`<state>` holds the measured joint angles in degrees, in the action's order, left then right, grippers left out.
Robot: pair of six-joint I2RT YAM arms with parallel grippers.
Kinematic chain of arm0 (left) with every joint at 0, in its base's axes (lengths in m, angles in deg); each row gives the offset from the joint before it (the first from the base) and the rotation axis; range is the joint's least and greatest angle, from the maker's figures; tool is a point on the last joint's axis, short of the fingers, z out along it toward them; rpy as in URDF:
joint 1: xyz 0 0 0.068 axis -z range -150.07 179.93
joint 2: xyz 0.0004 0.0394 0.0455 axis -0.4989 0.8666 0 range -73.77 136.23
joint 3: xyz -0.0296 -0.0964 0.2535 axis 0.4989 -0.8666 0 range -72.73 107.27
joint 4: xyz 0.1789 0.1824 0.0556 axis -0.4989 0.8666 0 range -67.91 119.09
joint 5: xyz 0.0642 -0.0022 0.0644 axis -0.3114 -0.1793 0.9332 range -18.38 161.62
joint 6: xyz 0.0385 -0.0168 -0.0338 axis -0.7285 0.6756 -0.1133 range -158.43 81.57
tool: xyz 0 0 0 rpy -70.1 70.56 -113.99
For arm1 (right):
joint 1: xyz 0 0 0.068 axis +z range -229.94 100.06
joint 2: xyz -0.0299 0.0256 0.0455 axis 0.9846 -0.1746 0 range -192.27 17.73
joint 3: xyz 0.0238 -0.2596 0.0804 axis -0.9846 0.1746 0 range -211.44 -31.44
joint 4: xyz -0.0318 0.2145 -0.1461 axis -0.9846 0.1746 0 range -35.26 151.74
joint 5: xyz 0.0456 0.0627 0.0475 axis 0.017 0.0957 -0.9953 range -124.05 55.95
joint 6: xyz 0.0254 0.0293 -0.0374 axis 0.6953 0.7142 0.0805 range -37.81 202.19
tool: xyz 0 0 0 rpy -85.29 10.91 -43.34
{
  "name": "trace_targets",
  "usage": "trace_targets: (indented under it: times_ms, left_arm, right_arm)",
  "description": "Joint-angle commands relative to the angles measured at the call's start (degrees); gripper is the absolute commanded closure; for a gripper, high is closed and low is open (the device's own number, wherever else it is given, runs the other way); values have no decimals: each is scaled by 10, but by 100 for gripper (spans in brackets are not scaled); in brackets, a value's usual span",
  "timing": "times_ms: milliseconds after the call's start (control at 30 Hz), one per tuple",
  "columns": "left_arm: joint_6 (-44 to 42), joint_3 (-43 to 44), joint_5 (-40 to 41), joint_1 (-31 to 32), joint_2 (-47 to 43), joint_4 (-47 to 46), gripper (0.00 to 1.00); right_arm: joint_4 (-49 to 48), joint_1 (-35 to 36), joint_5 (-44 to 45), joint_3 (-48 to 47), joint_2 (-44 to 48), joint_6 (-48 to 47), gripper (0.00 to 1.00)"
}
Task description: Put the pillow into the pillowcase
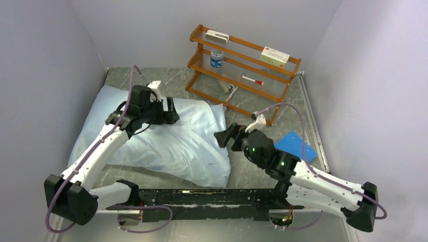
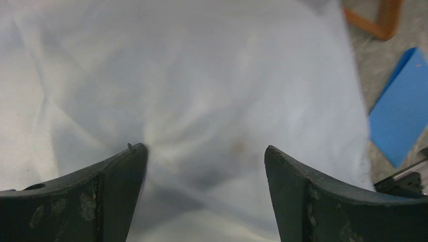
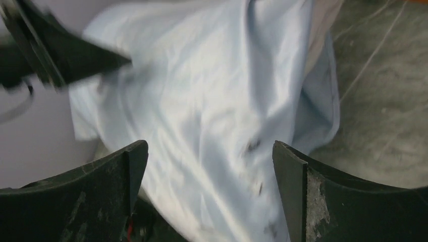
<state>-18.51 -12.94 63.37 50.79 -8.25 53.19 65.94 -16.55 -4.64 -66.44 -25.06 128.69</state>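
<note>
The pale light-blue pillowcase (image 1: 171, 146) lies plump and wrinkled across the left half of the table. The pillow is almost wholly hidden under it; only an off-white strip (image 3: 323, 22) shows at the cloth's far edge in the right wrist view. My left gripper (image 1: 170, 110) is open above the pillowcase's far middle. Its jaws stand wide apart over puckered cloth (image 2: 212, 91), with nothing between them (image 2: 203, 148). My right gripper (image 1: 222, 137) is open at the pillowcase's right edge, the cloth (image 3: 212, 101) lying below its spread jaws (image 3: 209, 143).
A wooden rack (image 1: 242, 65) with a box, a cup and a marker stands at the back right. A small flat bright-blue sheet (image 1: 295, 146) lies just beyond the right arm and shows in the left wrist view (image 2: 404, 111). Walls close in on both sides.
</note>
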Motion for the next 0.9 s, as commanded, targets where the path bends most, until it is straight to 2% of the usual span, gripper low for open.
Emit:
trace_targets:
  times_ms: [0,67,167,267,367,433,500,567,700,867]
  left_arm:
    - [10,-47,12,-20,15,-5,10]
    - [20,-74,1,-33,8,-8,10]
    - [36,-117,8,-35,-26,-15,11]
    - [37,-134,41,-36,-44,7,11]
    - [32,-135,38,-39,-48,16,11]
    - [37,-137,27,-41,-49,11,11]
    - [41,-138,23,-42,-45,12,11]
    - [40,-139,29,-43,-41,16,11]
    - [43,-142,33,-48,-49,26,12]
    - [40,-118,36,-48,-69,44,13]
  right_arm:
    - [-145,-146,-167,-8,-49,-14,4]
    - [-197,-223,-265,12,-71,15,8]
    - [-276,-290,-354,54,-106,65,17]
    - [-358,-322,-381,103,-134,112,34]
    - [-428,-343,-374,140,-160,139,49]
    - [-478,-360,-382,157,-185,154,49]
    - [-520,-374,-398,162,-221,165,40]
    - [-559,-389,-441,161,-277,174,37]
    - [-702,-394,-574,153,-353,163,43]
    - [-774,-386,-694,131,-385,156,45]
